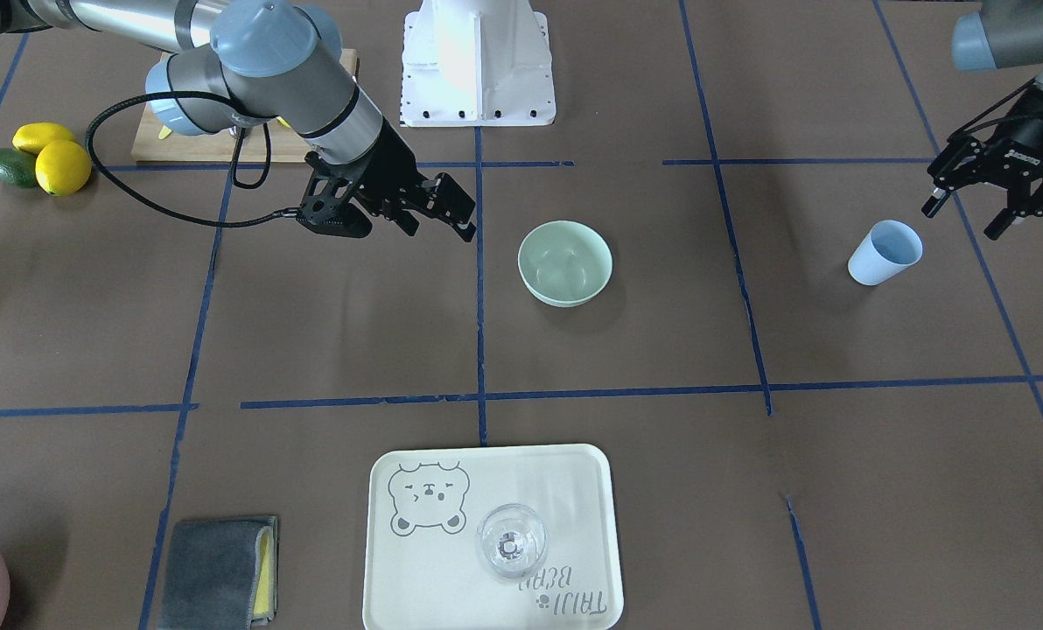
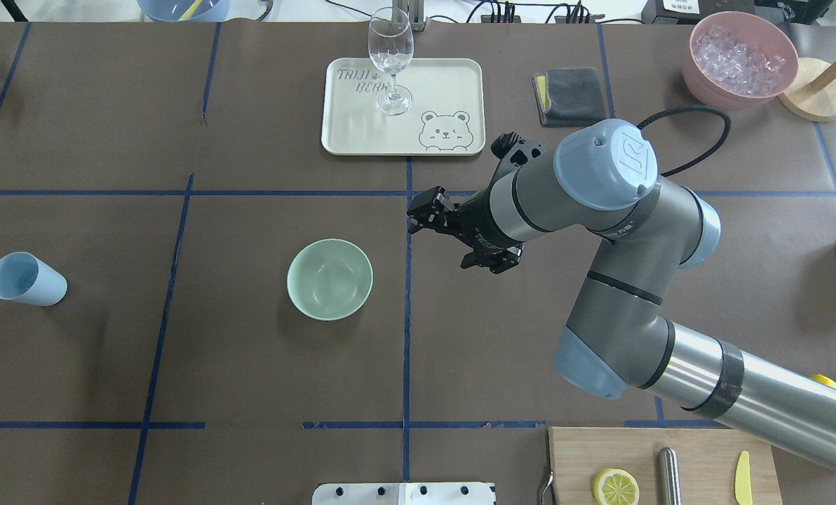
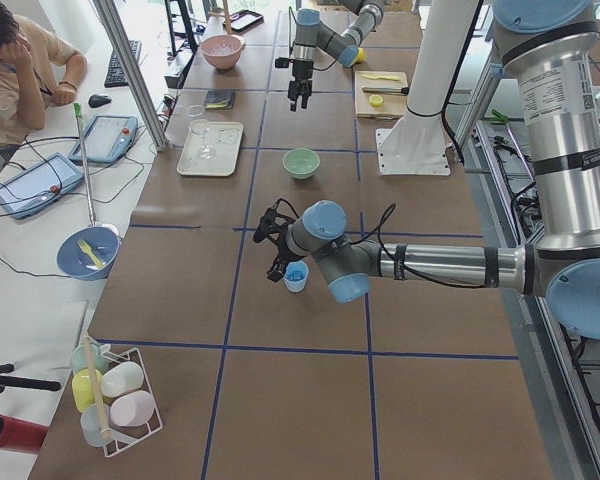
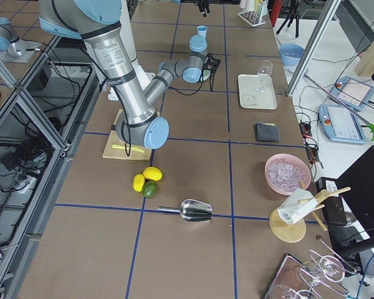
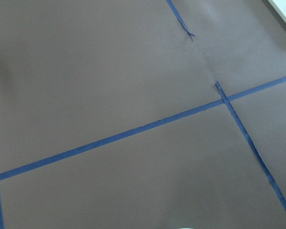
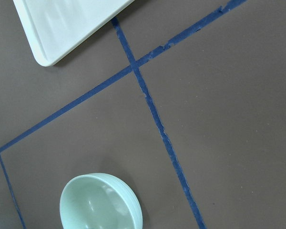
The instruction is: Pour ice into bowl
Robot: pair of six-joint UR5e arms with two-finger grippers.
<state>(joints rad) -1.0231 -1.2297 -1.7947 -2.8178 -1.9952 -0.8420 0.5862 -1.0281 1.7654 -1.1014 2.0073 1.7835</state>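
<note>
My left pincer [image 1: 964, 219] hangs spread and empty just beside the light blue cup [image 1: 885, 253], not yet gripping it. My right pincer [image 2: 421, 214] hovers open too, holding nothing, near the bowl [image 2: 329, 278]. The bowl sits in the middle of the counter [image 2: 250, 365] and looks bare inside. I cannot see the ice in cup or bowl. I judge nothing is poured yet; grasping, carrying and tipping all remain.

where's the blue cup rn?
Overhead view: the light blue cup sits at the table's far left, well left of the bowl, the open left gripper close beside it.
</note>
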